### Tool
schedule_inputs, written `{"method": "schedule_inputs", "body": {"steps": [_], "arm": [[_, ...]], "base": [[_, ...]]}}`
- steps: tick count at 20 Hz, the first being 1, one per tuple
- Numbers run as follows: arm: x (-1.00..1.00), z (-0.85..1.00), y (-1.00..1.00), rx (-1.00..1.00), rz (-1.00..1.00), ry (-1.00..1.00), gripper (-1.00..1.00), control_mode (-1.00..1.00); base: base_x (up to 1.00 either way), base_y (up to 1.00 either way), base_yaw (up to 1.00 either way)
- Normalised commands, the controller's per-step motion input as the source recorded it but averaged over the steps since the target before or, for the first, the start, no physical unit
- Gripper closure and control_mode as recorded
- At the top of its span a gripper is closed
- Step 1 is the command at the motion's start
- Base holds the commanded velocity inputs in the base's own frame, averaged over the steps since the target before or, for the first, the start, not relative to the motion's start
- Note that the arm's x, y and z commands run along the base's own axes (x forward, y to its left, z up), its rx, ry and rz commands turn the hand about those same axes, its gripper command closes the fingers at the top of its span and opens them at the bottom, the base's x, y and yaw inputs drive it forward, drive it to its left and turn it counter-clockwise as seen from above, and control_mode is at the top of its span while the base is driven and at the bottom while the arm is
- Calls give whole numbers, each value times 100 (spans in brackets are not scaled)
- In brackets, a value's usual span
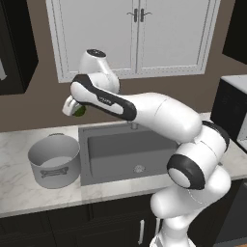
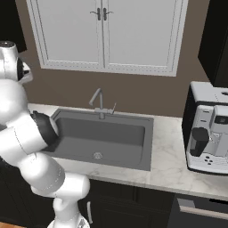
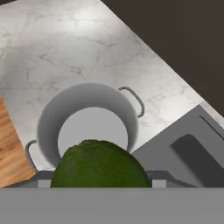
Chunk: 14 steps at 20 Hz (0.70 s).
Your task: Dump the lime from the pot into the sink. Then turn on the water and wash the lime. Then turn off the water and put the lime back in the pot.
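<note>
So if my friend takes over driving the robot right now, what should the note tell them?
Claw: shut on the lime, held up in the air above the counter.
Pot: upright on the marble counter left of the sink; nothing in it. In the hand view it sits partly behind the lime.
Faucet: behind the sink; no water seen running.
Done, judging by this: lime is out of the pot and picked up again.
Left: lower the lime into the pot and let go.
</note>
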Motion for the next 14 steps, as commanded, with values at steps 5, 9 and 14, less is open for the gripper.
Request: {"method": "schedule_inputs", "body": {"steps": [5, 9, 14], "arm": [[-35, -18, 44, -17, 7, 0, 100, -100], [-10, -39, 36, -17, 5, 0, 100, -100], [-2, -43, 34, -13, 5, 0, 100, -100]], "base": [[0, 0, 0], [0, 0, 0], [0, 0, 0]]}}
